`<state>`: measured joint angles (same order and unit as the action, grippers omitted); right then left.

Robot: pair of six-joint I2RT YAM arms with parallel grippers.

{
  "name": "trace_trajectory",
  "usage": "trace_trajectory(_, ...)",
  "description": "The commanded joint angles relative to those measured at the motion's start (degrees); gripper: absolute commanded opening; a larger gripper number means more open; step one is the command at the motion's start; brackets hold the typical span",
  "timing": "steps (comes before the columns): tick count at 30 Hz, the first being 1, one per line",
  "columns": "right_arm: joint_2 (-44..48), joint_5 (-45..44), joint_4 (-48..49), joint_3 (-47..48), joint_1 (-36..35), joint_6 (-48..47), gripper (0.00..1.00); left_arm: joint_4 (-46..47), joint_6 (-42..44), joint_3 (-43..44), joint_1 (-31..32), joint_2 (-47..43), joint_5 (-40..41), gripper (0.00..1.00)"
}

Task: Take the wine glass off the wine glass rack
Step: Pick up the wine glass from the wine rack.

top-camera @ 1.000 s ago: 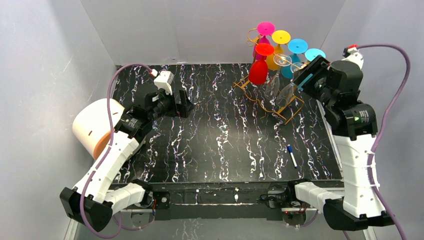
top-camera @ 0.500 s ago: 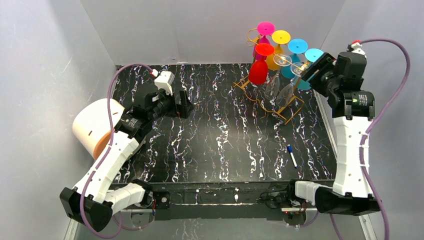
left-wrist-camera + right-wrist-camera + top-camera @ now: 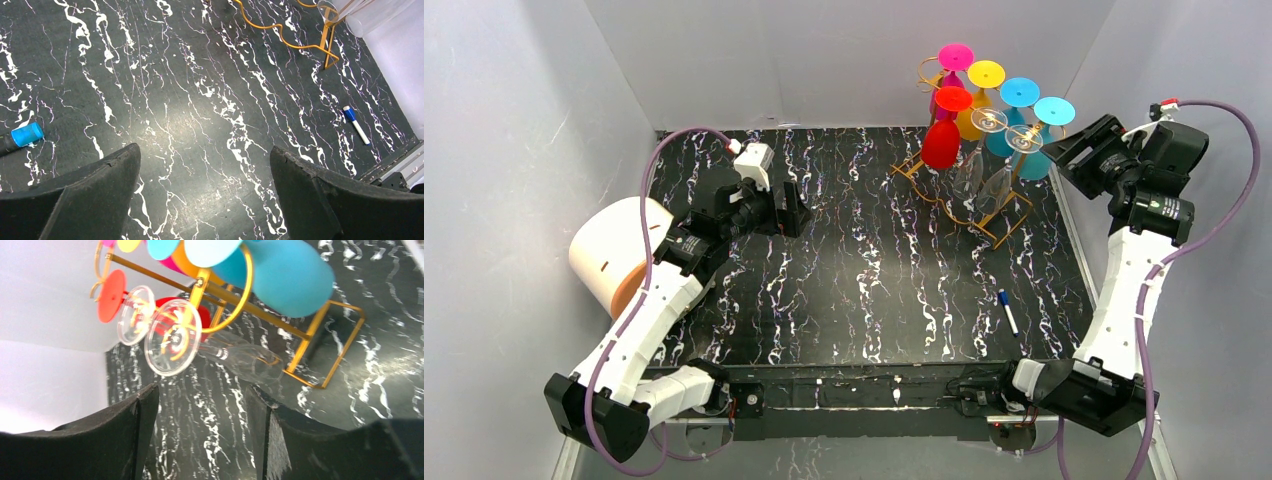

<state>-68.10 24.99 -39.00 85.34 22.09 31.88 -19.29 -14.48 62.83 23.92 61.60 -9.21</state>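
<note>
Wine glass rack (image 3: 945, 199) stands upright on the tabletop (image 3: 854, 280), all glasses hanging on it foot-up. Coloured ones fill the far and top hooks: magenta glass (image 3: 955, 56), yellow glass (image 3: 986, 73), blue glass (image 3: 1019, 92), cyan glass (image 3: 1054, 110), and red glass (image 3: 953, 98) on the rack's left side. Two clear ones hang on the rack's near side; the clear wine glass (image 3: 173, 337) closest to the right hand (image 3: 1084, 150) has its foot seated in a curled gold hook, bowl slanting down toward the rack's wire base. The second clear glass (image 3: 135, 315) hangs just beside it, further along the same rail. The right hand sits just right of the rack at about hook height, pointed at the clear feet and apart from them. In the right wrist view its fingers (image 3: 125, 435) are spread well apart with only tabletop between them, so open and holding nothing. The left hand (image 3: 789, 208) is well left of the rack, well above the tabletop, fingers (image 3: 100, 190) spread as wide as they go, empty. A blue-capped marker (image 3: 1008, 311) lies on the tabletop on the near side of the rack, well apart from it. A white and orange roll (image 3: 609, 255) sits far left of the rack, at the dark surface's left edge.
</note>
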Motion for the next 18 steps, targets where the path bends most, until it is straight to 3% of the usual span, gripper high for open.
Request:
trace_trajectory(1,0.0,9.1,9.4,-1.9,0.7,4.5,0.70,1.8,0.1,0.4,0.0,-0.9,0.1,0.98)
trace_trajectory(9,-1.5,13.2,17.5,-4.9,0.8,11.7,0.54,1.4,0.4,0.6,0.0,-1.1,0.5,0.98)
trace_trajectory(18,-2.8,13.3,17.6,-7.4,0.8,13.0,0.50,1.0,0.6,0.0,0.0,-1.0,0.5,0.98)
